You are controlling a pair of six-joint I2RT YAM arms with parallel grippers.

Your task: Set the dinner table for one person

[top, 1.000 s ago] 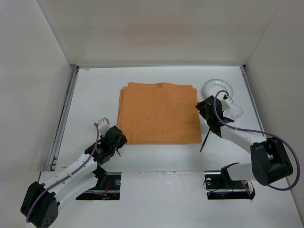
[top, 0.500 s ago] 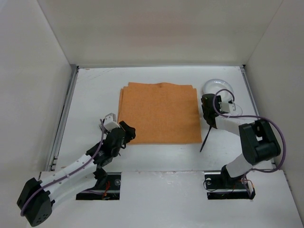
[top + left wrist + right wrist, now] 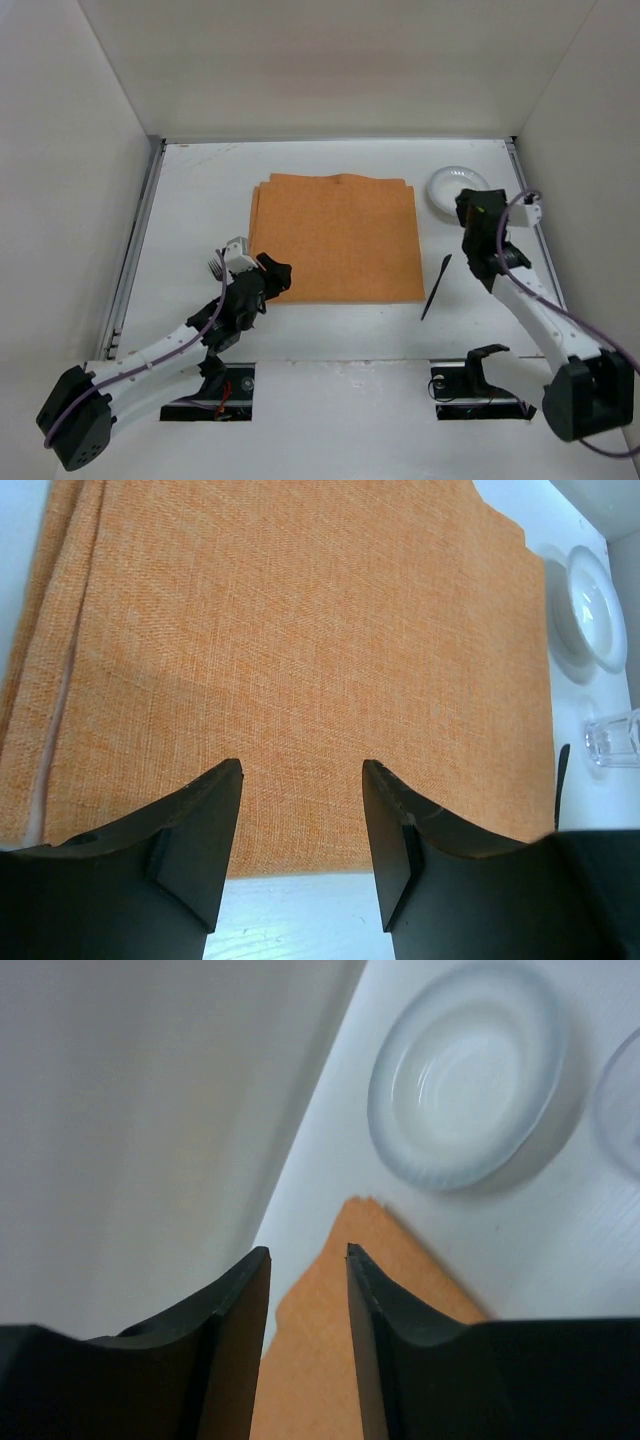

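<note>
On the white dinner table (image 3: 200, 200) lies a folded orange placemat (image 3: 335, 238). A white plate (image 3: 458, 187) sits at the mat's far right, and a black knife (image 3: 436, 286) lies along the mat's right edge. My left gripper (image 3: 274, 276) hovers open over the mat's near left corner. In the left wrist view the left gripper (image 3: 300, 780) holds nothing, and a clear glass (image 3: 612, 742) stands near the plate (image 3: 595, 608). My right gripper (image 3: 468, 207) hangs just near of the plate. Its jaws (image 3: 306, 1255) are narrowly apart and empty beside the plate (image 3: 466, 1088).
Metal rails (image 3: 135, 250) run along both side edges of the table, with white walls close behind and beside. In the top view the right arm (image 3: 520, 295) covers the spot where the glass stands. Both arm bases sit at the near edge.
The right arm swung right, away from the mat's edge, to the plate, and its jaws narrowed. The left gripper moved right onto the mat's near left corner and opened wider.
</note>
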